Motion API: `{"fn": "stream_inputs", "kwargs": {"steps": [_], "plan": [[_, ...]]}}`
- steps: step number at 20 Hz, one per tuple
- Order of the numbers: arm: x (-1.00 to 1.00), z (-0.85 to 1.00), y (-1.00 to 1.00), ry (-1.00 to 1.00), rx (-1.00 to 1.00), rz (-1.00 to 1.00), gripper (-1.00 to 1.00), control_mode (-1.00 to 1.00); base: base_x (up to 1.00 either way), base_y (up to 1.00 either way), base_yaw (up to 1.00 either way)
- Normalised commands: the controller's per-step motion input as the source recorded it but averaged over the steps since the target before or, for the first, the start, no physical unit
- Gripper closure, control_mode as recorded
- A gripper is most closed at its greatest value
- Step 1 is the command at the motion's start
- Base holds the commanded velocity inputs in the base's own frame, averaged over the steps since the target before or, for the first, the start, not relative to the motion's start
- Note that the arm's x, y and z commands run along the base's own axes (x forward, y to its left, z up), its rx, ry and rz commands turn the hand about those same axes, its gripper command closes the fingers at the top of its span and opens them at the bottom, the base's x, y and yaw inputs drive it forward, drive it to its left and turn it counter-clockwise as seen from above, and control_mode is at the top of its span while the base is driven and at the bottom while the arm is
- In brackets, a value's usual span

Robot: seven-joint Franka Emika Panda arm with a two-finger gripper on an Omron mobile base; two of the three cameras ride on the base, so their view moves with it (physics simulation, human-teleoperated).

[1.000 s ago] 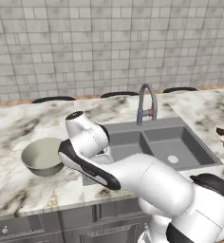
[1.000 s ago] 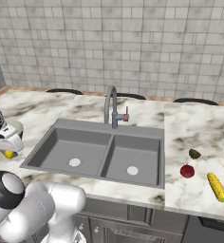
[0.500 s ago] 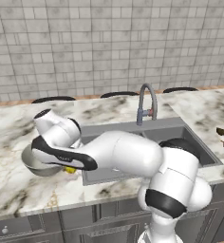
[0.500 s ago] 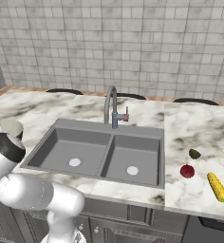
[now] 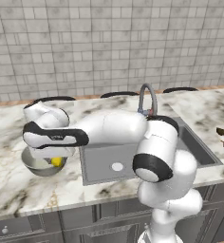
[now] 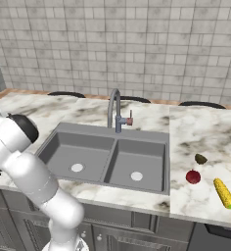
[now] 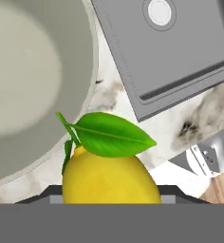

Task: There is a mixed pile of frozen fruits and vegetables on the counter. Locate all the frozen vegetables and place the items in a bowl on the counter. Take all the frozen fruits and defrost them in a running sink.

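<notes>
Your gripper (image 5: pixel 57 159) hangs over the bowl (image 5: pixel 35 163) at the left end of the counter (image 5: pixel 9 185), left of the sink (image 5: pixel 109 159). Its fingers are closed most of the way around a yellow lemon (image 7: pixel 109 178) with green leaves, which you see close up in the hand view, just past the bowl's rim and over the marble between bowl and sink. In the left base view the same yellow fruit shows under the hand, right at the bowl's near-right edge.

On the right stretch of counter, beyond the sink, you have three items lying apart from each other: the yellow corn cob (image 6: pixel 224 192) nearest the front edge, the dark red round fruit (image 6: pixel 193 176) to its left, and the small olive-brown lump (image 6: pixel 200 159) farther back. The faucet (image 6: pixel 115 110) stands behind the basins.
</notes>
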Motion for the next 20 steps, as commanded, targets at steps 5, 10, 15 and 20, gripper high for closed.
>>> {"fn": "stream_inputs", "kwargs": {"steps": [5, 10, 15, 20], "plan": [[0.34, 0.07, 0.43, -0.02, 0.02, -0.09, 1.0, -1.0, 0.0, 0.0, 0.0], [0.42, 0.01, 0.38, -0.08, 0.0, -0.17, 1.0, -1.0, 0.0, 0.0, 0.0], [0.26, -0.06, 0.18, -0.1, 0.02, -0.2, 1.0, -1.0, 0.0, 0.0, 0.0], [0.29, -0.23, -0.1, -0.05, 0.05, -0.1, 1.0, -1.0, 0.0, 0.0, 0.0]]}}
